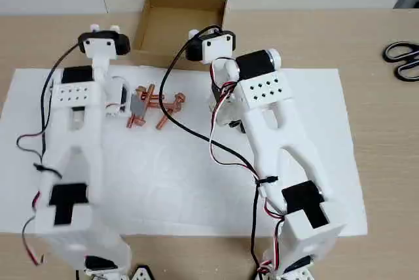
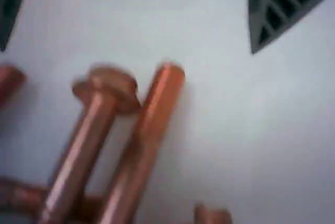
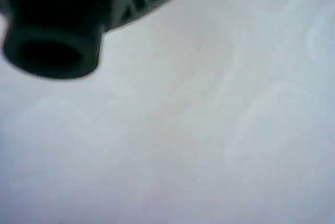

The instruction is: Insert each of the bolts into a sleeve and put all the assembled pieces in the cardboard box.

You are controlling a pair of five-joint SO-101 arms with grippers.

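Beside the left tool (image 1: 136, 105), copper bolts (image 1: 165, 102), some half-hidden

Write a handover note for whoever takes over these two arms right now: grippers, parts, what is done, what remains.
Left gripper: open, low over the pile of copper-coloured metal bolts.
Right gripper: low over the white paper sheet, to the right of the pile; open or shut cannot be told.
Brown cardboard box: beyond the sheet's far edge, no assembled pieces in it.
Done: nothing boxed yet.
Left: put every bolt into a sleeve, then box them all.
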